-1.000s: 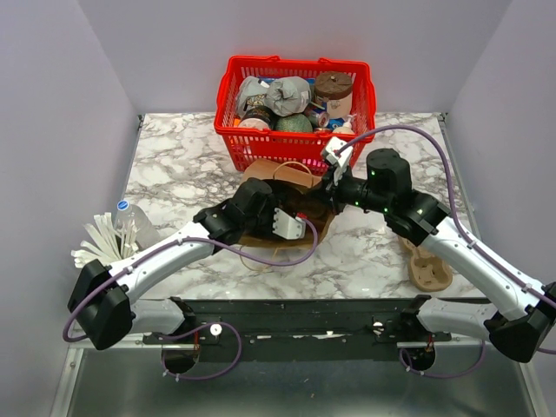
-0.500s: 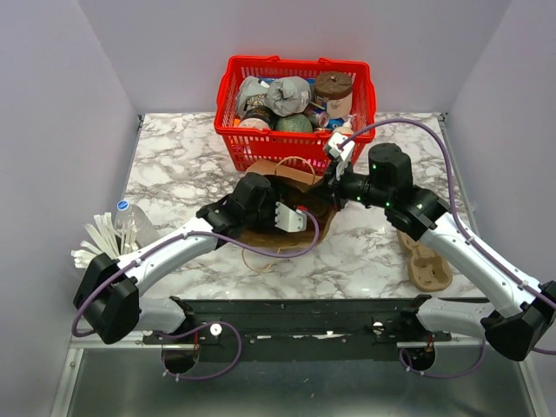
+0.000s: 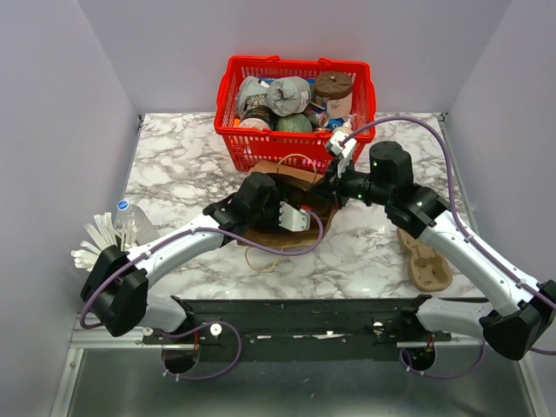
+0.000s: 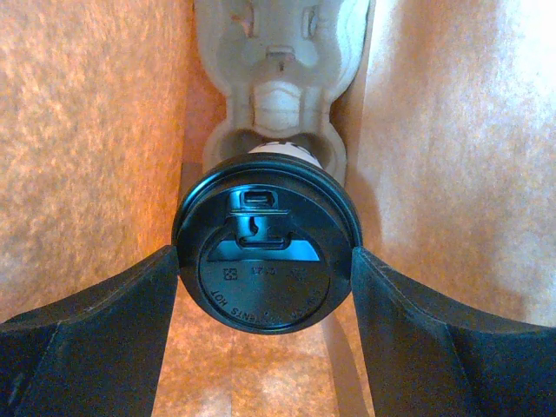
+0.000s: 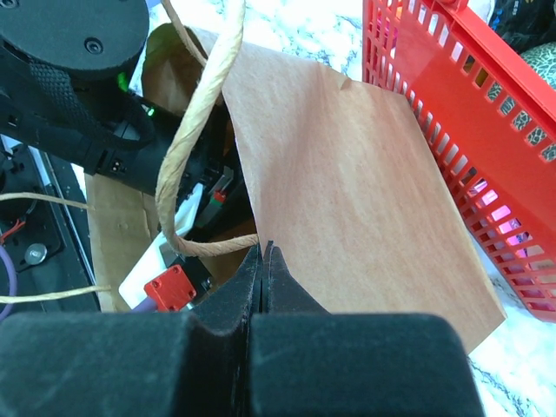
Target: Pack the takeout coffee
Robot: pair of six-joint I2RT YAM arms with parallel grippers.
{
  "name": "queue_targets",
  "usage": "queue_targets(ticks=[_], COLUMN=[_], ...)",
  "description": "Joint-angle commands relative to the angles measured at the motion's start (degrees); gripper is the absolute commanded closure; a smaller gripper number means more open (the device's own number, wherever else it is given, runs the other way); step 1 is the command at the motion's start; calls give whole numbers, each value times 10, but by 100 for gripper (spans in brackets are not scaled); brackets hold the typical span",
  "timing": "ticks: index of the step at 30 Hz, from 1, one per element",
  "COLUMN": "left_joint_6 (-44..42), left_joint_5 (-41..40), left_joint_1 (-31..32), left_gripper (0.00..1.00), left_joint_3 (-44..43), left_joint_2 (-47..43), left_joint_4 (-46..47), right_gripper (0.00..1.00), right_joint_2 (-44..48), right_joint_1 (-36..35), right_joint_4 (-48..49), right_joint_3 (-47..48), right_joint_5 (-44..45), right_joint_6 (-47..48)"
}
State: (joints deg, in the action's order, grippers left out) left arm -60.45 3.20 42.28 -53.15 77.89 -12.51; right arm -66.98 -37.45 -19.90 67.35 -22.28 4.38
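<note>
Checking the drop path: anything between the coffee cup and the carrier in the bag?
Nothing visible. The coffee cup, in the left end effector, meets the carrier directly; the bag stands clear either side.

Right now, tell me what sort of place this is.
Probably a robot test cell staged as a takeout packing counter: grey walls box in a marble-patterned table, with a red basket of groceries and a paper bag around a coffee cup.

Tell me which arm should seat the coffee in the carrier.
Left. The left pincer grips the takeout coffee inside the paper bag, above the cup carrier; the right pincer is shut on the bag's edge.
</note>
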Motion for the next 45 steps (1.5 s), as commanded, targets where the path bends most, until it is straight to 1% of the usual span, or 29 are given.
queue_targets(ticks=[1,10,15,18,27,31,35,37,38,40,41,43,45], left_joint_6=[-5,-7,9,9,9,6,11,17,26,33,36,51,65], left_joint_5=[25,25,37,37,27,29,29,28,25,24,25,36,43], left_joint_1=[-11,-18,-21,-26,-31,-38,-42,-45,-46,-48,-48,-48,-48], left_gripper=[100,100,100,100,100,100,100,89,78,66,54,44,29], left_joint_3=[-8,-12,-29,-21,-27,-36,-57,-70,-71,-64,-61,-52,-41], left_joint_2=[41,70,71,72,120,140,152,147,142,120,110,77,57], left_joint_4=[3,27,14,23,28,17,-35,-55,-66,-71,-72,-79,-77], right_gripper=[100,100,100,100,100,100,100,100,100,100,100,100,100], right_joint_2=[8,6,6,5,-3,-2,-3,-5,-8,-9,-10,-14,-18], right_joint_1=[3,8,12,12,19,23,28,34,36,41,41,46,49], right_joint_4=[12,11,10,10,8,8,7,7,6,0,-7,-17,-32], right_joint_3=[20,21,21,20,30,28,30,35,36,42,48,56,69], right_joint_5=[-58,-66,-69,-70,-85,-85,-85,-88,-89,-93,-93,-96,-99], right_joint_6=[-19,-21,-22,-24,-28,-28,-30,-32,-33,-32,-30,-21,-12])
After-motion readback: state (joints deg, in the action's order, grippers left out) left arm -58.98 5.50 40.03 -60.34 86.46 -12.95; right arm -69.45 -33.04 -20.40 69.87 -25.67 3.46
